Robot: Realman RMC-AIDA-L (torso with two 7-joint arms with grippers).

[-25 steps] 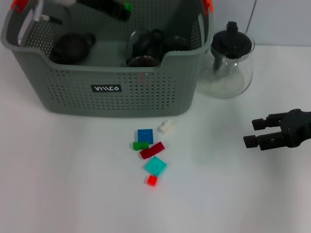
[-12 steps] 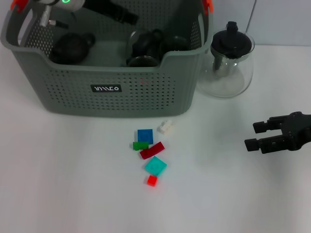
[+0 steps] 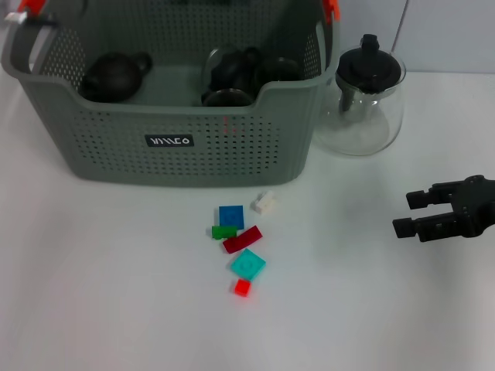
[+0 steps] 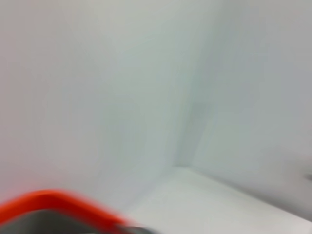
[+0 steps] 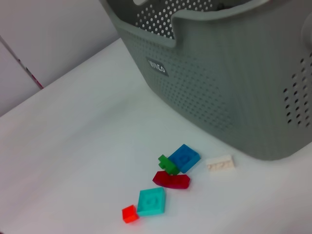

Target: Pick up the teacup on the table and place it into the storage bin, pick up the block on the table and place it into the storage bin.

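White table [image 3: 116, 309] lies under my right gripper [image 3: 404, 214], jaws apart and empty; blocks [image 3: 240, 247] well beside them come next.

bare table [image 3: 116, 309] around blocks [image 3: 240, 247]

The left arm has lifted out of the storage bin [image 3: 178, 147] and left the head view.
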